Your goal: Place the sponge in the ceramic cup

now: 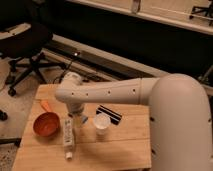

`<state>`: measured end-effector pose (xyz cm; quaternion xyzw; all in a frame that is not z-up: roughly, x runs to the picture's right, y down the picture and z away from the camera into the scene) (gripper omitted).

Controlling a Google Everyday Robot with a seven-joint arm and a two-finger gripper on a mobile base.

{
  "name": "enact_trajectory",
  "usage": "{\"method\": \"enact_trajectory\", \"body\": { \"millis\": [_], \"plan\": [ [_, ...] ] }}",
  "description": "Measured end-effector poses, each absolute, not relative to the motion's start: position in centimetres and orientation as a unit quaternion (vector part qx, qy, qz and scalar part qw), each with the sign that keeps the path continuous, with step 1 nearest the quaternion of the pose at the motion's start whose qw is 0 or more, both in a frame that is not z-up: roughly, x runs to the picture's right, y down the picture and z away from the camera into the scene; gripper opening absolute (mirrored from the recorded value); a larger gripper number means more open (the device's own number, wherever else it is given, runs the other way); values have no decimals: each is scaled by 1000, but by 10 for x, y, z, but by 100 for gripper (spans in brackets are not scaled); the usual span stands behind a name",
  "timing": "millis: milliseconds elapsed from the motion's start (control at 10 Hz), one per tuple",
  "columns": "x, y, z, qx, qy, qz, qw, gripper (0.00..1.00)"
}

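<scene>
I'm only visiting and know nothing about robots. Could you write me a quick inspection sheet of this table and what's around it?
Surface: wooden table, plank top.
Job's things: sponge, blue, mostly hidden under the gripper, not in the cup; ceramic cup, white, upright, close beside it.
Clutter: orange bowl; white tube lying flat; black striped rectangle behind the cup.
Grippers: gripper well above the table, not yet at the sponge.
Cables: what looks like a thin cable on the floor.
Surroundings: office chair behind the table.
</scene>
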<state>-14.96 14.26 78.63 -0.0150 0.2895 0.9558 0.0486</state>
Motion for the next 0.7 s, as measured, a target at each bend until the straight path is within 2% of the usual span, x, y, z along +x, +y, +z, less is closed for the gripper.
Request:
{"method": "enact_trajectory", "body": {
  "millis": [400,700],
  "plan": [
    [-162,176,815,17,320,947,-3,80],
    [-155,163,839,45,321,945,-54,80]
  ]
}}
